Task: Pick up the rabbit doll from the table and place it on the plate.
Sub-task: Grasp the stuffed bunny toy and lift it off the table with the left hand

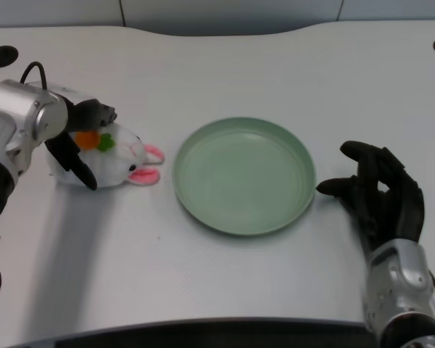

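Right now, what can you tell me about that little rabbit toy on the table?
The rabbit doll looks like soft white plush, with pink-lined ears pointing toward the green plate and an orange and green carrot decoration on its body. It lies on its side on the white table, left of the plate and apart from it. The left hand has black fingers around its far end and front; whether it is firmly gripped is unclear.

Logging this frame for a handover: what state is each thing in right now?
rabbit doll: lying on the table, left of the plate, not on it.
plate: upright, nothing on it.
left hand: fingers spread open over the doll, doll not lifted.
right hand: beside the plate, holding nothing.
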You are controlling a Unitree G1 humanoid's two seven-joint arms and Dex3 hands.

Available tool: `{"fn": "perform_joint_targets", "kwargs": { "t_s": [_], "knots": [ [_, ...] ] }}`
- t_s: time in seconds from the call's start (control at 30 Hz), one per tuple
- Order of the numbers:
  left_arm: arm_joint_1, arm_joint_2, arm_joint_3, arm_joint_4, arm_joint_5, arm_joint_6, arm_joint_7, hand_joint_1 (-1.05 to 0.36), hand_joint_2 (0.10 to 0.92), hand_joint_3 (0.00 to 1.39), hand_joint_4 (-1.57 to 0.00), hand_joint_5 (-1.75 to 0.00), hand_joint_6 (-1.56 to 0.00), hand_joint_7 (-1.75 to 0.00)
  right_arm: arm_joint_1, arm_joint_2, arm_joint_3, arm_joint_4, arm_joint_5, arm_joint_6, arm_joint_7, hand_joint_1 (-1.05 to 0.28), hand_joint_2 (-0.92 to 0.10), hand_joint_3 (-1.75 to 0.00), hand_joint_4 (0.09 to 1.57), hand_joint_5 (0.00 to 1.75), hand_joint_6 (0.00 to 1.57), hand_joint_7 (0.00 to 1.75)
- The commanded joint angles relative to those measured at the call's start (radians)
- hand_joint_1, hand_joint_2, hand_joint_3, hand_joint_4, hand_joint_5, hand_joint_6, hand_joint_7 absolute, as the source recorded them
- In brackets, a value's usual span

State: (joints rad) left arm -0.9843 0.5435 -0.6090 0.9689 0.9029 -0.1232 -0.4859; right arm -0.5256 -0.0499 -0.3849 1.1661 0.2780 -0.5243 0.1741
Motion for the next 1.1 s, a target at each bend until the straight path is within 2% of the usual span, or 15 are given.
{"fn": "perform_joint_targets", "kwargs": {
  "t_s": [0.03, 0.1, 0.17, 0.27, 0.33, 0.37, 0.5, 0.6, 0.7, 0.77, 0.83, 0.9, 1.0, 1.03, 1.1],
  "knots": [
    [-0.034, -0.015, -0.033, 0.052, 0.022, 0.011, 0.01, -1.05, 0.916, 0.06, 0.0, 0.0, 0.0, 0.0, 0.018, 0.007, -0.003, -0.007, 0.007, 0.016, -0.002, -0.42, -0.92, -0.41, 0.88, 1.24, 0.76, 0.89],
    [-0.042, -0.033, -0.04, 0.09, 0.021, 0.025, 0.02, -1.05, 0.916, 0.05, 0.0, 0.0, 0.0, 0.0, 0.02, 0.007, 0.002, -0.014, 0.0, 0.025, -0.017, -0.43, -0.92, -0.4, 0.88, 1.24, 0.77, 0.89],
    [-0.044, -0.047, -0.046, 0.124, 0.02, 0.03, 0.043, -1.05, 0.915, 0.04, 0.0, 0.0, 0.0, 0.0, 0.025, 0.008, 0.006, -0.024, -0.004, 0.024, -0.021, -0.42, -0.92, -0.4, 0.87, 1.24, 0.76, 0.89],
    [-0.037, -0.065, -0.059, 0.165, 0.022, 0.024, 0.116, -1.05, 0.906, 0.03, 0.0, 0.0, -0.02, -0.01, 0.023, 0.005, 0.0, -0.017, 0.007, 0.018, -0.003, -0.42, -0.92, -0.41, 0.87, 1.24, 0.77, 0.9],
    [-0.033, -0.072, -0.074, 0.189, 0.03, 0.01, 0.177, -1.05, 0.91, 0.03, 0.0, 0.0, 0.0, 0.0, 0.024, 0.003, -0.009, -0.006, 0.018, 0.0, 0.03, -0.42, -0.92, -0.41, 0.86, 1.23, 0.76, 0.9],
    [-0.031, -0.074, -0.079, 0.2, 0.031, 0.003, 0.207, -1.05, 0.91, 0.02, 0.0, 0.0, 0.0, 0.0, 0.024, 0.001, -0.011, -0.002, 0.02, 0.001, 0.037, -0.42, -0.92, -0.41, 0.86, 1.23, 0.76, 0.91],
    [-0.027, -0.085, -0.088, 0.243, 0.025, -0.016, 0.305, -1.05, 0.91, 0.02, 0.0, 0.0, -0.01, -0.01, 0.024, 0.002, -0.011, 0.0, 0.007, 0.001, 0.02, -0.44, -0.92, -0.41, 0.87, 1.22, 0.78, 0.91],
    [-0.024, -0.095, -0.09, 0.273, 0.018, -0.026, 0.364, -1.05, 0.913, 0.02, 0.0, 0.0, -0.02, -0.01, 0.019, 0.0, -0.02, 0.012, 0.012, -0.003, 0.029, -0.43, -0.92, -0.39, 0.88, 1.22, 0.79, 0.91],
    [-0.021, -0.111, -0.088, 0.3, 0.007, -0.015, 0.398, -1.05, 0.909, 0.01, 0.0, 0.0, -0.04, -0.02, 0.016, 0.003, -0.028, 0.011, 0.02, 0.007, 0.036, -0.43, -0.92, -0.38, 0.9, 1.21, 0.8, 0.91],
    [-0.022, -0.121, -0.087, 0.314, 0.0, -0.011, 0.397, -1.03, 0.903, 0.0, 0.0, 0.0, -0.05, -0.02, 0.019, 0.006, -0.019, 0.0, 0.005, 0.008, 0.007, -0.43, -0.92, -0.38, 0.89, 1.21, 0.79, 0.9],
    [-0.02, -0.126, -0.092, 0.322, 0.001, -0.008, 0.401, -1.02, 0.903, 0.0, -0.01, 0.0, -0.06, -0.02, 0.02, 0.005, -0.013, -0.003, -0.003, 0.011, -0.008, -0.42, -0.92, -0.38, 0.89, 1.2, 0.78, 0.9],
    [-0.012, -0.126, -0.095, 0.326, 0.001, -0.014, 0.428, -1.01, 0.902, 0.0, -0.05, -0.03, -0.1, -0.04, 0.021, 0.004, -0.016, -0.005, 0.005, 0.02, -0.006, -0.42, -0.92, -0.36, 0.9, 1.19, 0.78, 0.89],
    [0.008, -0.123, -0.11, 0.327, 0.016, -0.025, 0.535, -0.96, 0.879, 0.0, -0.24, -0.15, -0.27, -0.06, 0.028, 0.004, -0.009, -0.014, -0.002, 0.01, -0.008, -0.42, -0.92, -0.36, 0.91, 1.18, 0.79, 0.88],
    [0.011, -0.124, -0.105, 0.329, 0.009, -0.029, 0.553, -0.91, 0.869, 0.0, -0.32, -0.21, -0.35, -0.09, 0.026, 0.004, -0.013, -0.011, 0.006, 0.012, 0.002, -0.42, -0.92, -0.36, 0.91, 1.18, 0.79, 0.88],
    [0.012, -0.127, -0.093, 0.335, -0.007, -0.034, 0.559, -0.74, 0.847, 0.0, -0.26, -0.78, -0.55, -0.18, 0.025, 0.003, -0.019, -0.008, 0.015, 0.014, 0.016, -0.42, -0.92, -0.37, 0.91, 1.17, 0.8, 0.88]
  ]
}}
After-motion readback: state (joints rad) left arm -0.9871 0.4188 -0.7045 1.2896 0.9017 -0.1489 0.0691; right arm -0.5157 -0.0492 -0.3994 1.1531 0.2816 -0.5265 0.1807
